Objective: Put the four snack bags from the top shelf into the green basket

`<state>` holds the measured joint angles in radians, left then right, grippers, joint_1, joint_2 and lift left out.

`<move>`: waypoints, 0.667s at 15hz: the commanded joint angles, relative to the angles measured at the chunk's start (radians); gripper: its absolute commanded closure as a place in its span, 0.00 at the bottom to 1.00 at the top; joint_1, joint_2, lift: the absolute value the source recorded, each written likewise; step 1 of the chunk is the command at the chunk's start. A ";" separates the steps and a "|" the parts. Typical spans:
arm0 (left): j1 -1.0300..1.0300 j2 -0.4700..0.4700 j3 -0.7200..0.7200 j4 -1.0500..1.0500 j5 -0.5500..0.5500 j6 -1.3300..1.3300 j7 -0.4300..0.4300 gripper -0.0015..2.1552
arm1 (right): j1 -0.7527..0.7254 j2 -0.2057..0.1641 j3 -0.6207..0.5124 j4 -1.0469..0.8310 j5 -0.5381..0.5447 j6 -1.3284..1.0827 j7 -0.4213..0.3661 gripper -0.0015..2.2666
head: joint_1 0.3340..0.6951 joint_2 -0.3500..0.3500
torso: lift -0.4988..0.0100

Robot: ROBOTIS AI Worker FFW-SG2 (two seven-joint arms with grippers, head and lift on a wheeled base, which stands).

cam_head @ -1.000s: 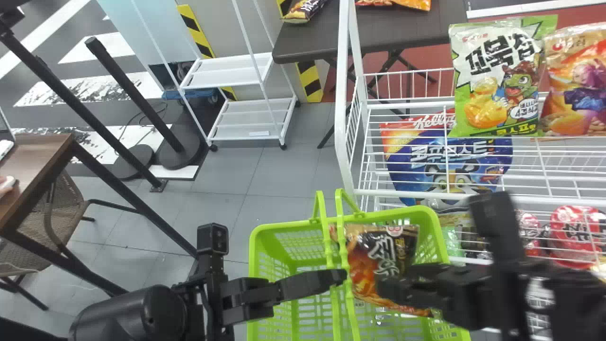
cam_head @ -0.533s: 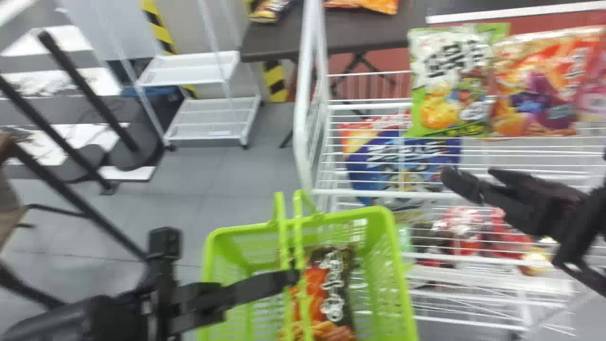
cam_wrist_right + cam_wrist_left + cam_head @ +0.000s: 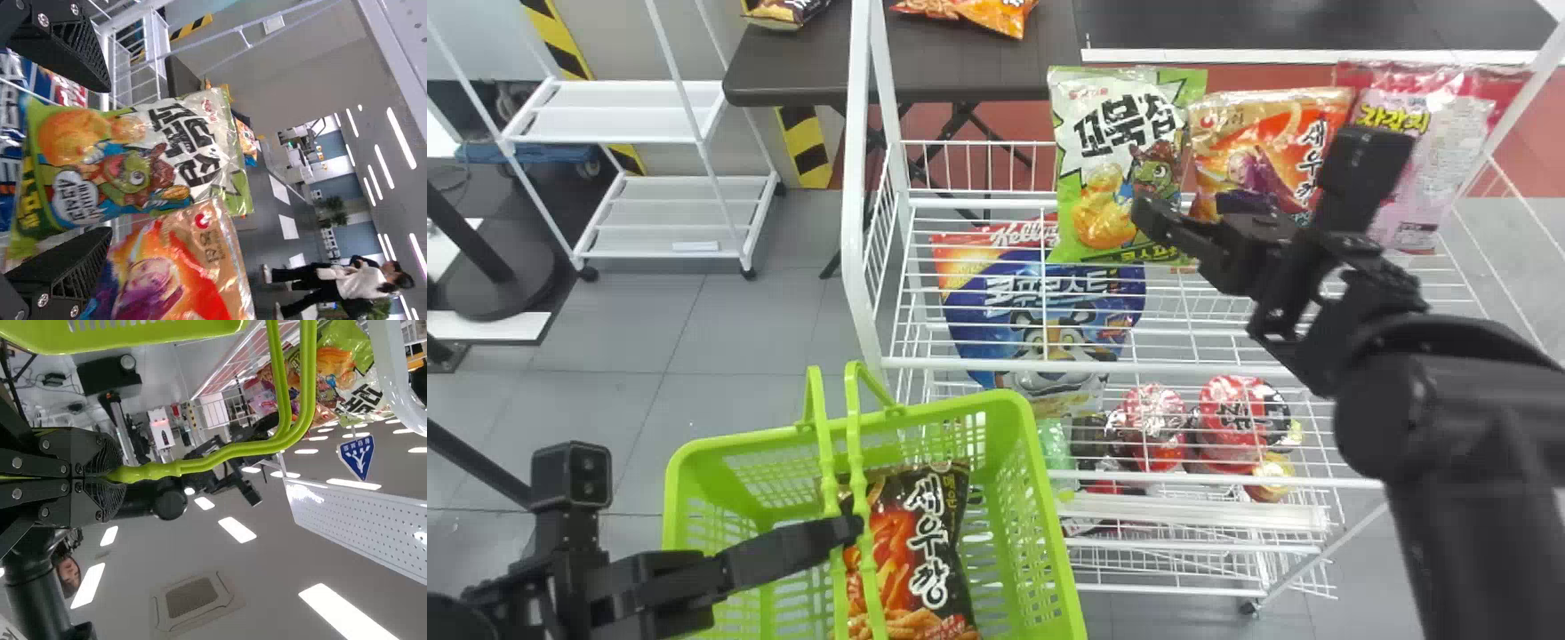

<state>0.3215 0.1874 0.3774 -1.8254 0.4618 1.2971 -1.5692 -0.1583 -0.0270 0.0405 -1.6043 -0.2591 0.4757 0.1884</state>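
Head view: grips the handle [image 3: 858, 471] of the green basket [image 3: 943, 411] in the left tool [image 3: 854, 531], probably to steady it near the shelf for each drop. Has the black bag [image 3: 925, 560] in the basket already, beside the left tool's tips. Holds the right tool [image 3: 1183, 215] before the top shelf [image 3: 978, 203], in front of the green-and-white bag [image 3: 1107, 133] and near the orange bag [image 3: 1227, 124], with the pink bag [image 3: 1440, 124] beyond, to the tool's right. Leaves three bags to fetch.

Left wrist view: clamps the handle between the left tool's fingers, likely chosen over the rim to free the basket's mouth.

Right wrist view: spreads the right tool's fingers well apart, with nothing clamped. Shows the green-and-white bag upright beyond the gap and the orange bag just beside, face outward, presumably arranged for an easy front approach. Probably opens this wide to pinch a bag across its body; could snag the neighbour if closed off-centre.
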 commanded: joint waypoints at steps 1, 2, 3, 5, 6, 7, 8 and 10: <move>0.002 0.000 0.000 0.001 0.000 -0.003 -0.011 1.00 | -0.081 0.010 0.047 0.141 0.037 -0.084 -0.027 0.03 | 1.00 0.56 | 0.98; 0.002 0.001 0.000 0.001 0.000 -0.003 -0.011 1.00 | -0.110 0.016 0.062 0.188 0.043 -0.084 -0.029 0.03 | 1.00 0.57 | 0.98; 0.002 0.001 0.000 0.001 0.000 -0.003 -0.011 1.00 | -0.132 0.018 0.073 0.221 0.047 -0.081 -0.030 0.04 | 1.00 0.58 | 0.98; 0.002 0.001 0.000 0.003 0.000 -0.003 -0.011 1.00 | -0.165 0.021 0.114 0.270 0.064 -0.077 -0.049 0.06 | 1.00 0.60 | 0.98; 0.002 0.001 -0.002 0.003 0.000 -0.003 -0.011 1.00 | -0.181 0.027 0.124 0.288 0.086 -0.074 -0.053 0.10 | 1.00 0.62 | 0.98; 0.002 0.003 -0.002 0.005 0.000 -0.003 -0.011 1.00 | -0.188 0.028 0.124 0.296 0.103 -0.065 -0.053 0.18 | 1.00 0.63 | 0.98; 0.002 0.003 -0.002 0.005 0.000 -0.003 -0.011 1.00 | -0.191 0.028 0.124 0.296 0.126 -0.059 -0.053 0.38 | 1.00 0.63 | 0.98; 0.002 0.004 -0.002 0.009 0.000 -0.003 -0.011 1.00 | -0.190 0.028 0.131 0.294 0.129 -0.016 -0.056 0.86 | 1.00 0.64 | 0.98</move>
<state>0.3237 0.1907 0.3758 -1.8189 0.4617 1.2940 -1.5693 -0.3474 -0.0002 0.1671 -1.3096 -0.1347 0.4312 0.1327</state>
